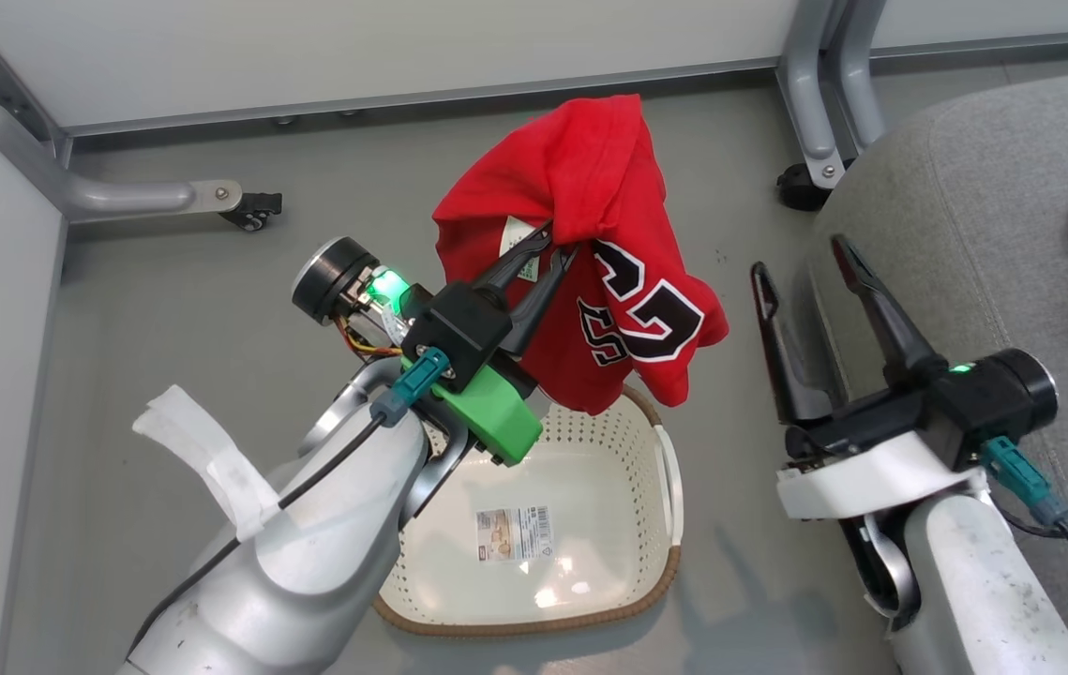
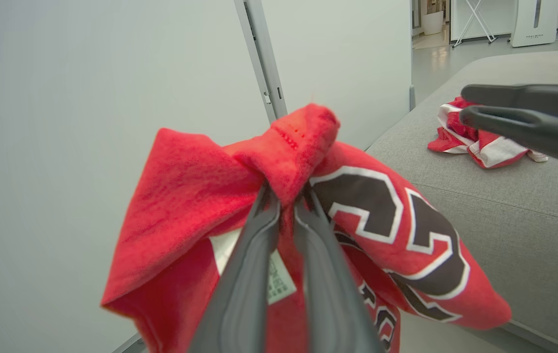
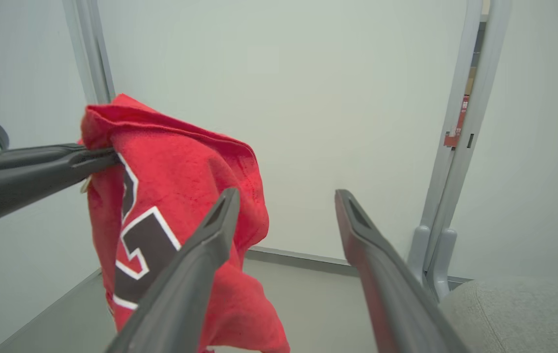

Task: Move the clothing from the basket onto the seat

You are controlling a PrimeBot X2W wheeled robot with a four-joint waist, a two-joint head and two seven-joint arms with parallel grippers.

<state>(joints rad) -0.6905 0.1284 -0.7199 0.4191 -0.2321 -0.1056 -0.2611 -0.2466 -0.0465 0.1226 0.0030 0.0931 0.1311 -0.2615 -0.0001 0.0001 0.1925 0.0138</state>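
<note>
The left arm reaches up and forward, left gripper (image 1: 550,253) clamped on a bunched fold of the bright red soft jersey (image 1: 590,178) numbered 23, seemingly near its neck label (image 1: 517,232), above the cream-white perforated plastic basket (image 1: 590,436). The right gripper (image 1: 798,261) stands spread wide beside the large grey fabric seat (image 1: 965,169).

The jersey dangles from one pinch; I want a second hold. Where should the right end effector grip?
Probably the free lower corner of the jersey, from the seat side: it hangs nearest the open right end effector, clear of the left end effector.
</note>
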